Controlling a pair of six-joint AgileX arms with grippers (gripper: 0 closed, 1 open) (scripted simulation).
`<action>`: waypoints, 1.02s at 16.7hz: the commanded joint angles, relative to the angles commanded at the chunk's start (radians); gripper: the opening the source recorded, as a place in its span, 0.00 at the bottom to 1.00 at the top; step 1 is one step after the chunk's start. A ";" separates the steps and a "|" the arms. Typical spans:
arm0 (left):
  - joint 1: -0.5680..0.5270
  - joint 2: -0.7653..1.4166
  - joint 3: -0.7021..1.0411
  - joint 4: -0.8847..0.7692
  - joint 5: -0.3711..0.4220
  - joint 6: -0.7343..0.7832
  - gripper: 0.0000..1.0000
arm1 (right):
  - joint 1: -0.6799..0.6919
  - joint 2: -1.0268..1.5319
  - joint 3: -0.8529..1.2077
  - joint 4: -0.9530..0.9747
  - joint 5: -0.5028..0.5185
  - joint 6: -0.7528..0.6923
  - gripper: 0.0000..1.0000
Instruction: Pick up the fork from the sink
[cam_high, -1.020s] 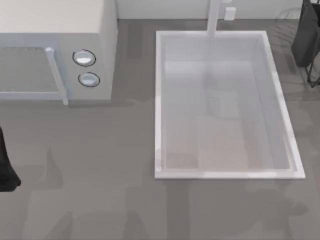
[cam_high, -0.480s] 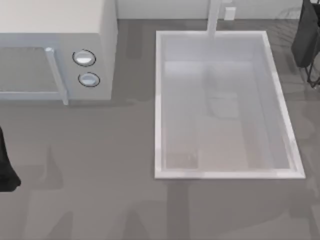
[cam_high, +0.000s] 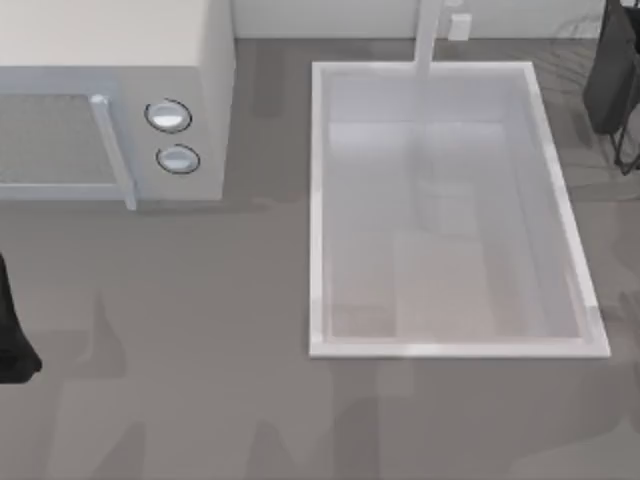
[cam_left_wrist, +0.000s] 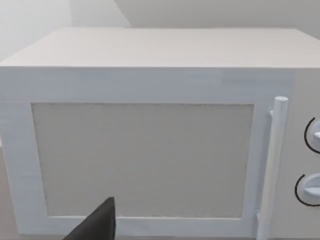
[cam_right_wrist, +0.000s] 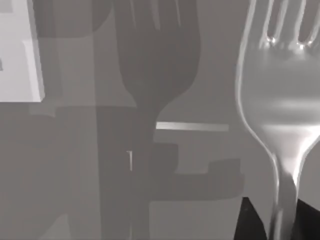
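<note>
Looking down from overhead, the white sink (cam_high: 315, 200) takes up the centre-right of the frame, its raised rim framing a flat pale-grey bottom, with a white faucet (cam_high: 428, 40) rising over the top edge. A white microwave (cam_high: 110, 60) fills the upper left, two round knobs (cam_high: 168, 116) stacked on its right side and a bar door handle (cam_high: 112, 150) just left of them. Grey countertop (cam_high: 200, 330) runs between and below both.

The right arm (cam_high: 612, 80) is out of the overhead frame. Its wrist camera sits very close to the fork (cam_right_wrist: 285, 115): four tines, a broad shiny neck and a thin handle. The handle runs down between the two dark fingers (cam_right_wrist: 250, 222) of the right gripper (cam_right_wrist: 280, 222), which are closed narrowly on it from both sides. So the fork is held in that gripper, above a grey surface that carries its big dark shadow (cam_right_wrist: 150, 65) (which surface that is, I cannot tell).

The left arm (cam_high: 10, 340) sits parked at the left edge, below the microwave. Its wrist camera faces the microwave's door square-on, with a dark tip of the left gripper (cam_left_wrist: 100, 225) poking in front. How that gripper is set, I cannot tell.
</note>
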 joint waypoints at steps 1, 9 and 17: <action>0.000 0.000 0.000 0.000 0.000 0.000 1.00 | 0.000 0.000 0.000 0.000 0.000 0.000 0.00; 0.000 0.000 0.000 0.000 0.000 0.000 1.00 | 0.000 0.000 0.000 0.000 0.000 0.000 0.53; 0.000 0.000 0.000 0.000 0.000 0.000 1.00 | 0.000 0.000 0.000 0.000 0.000 0.000 1.00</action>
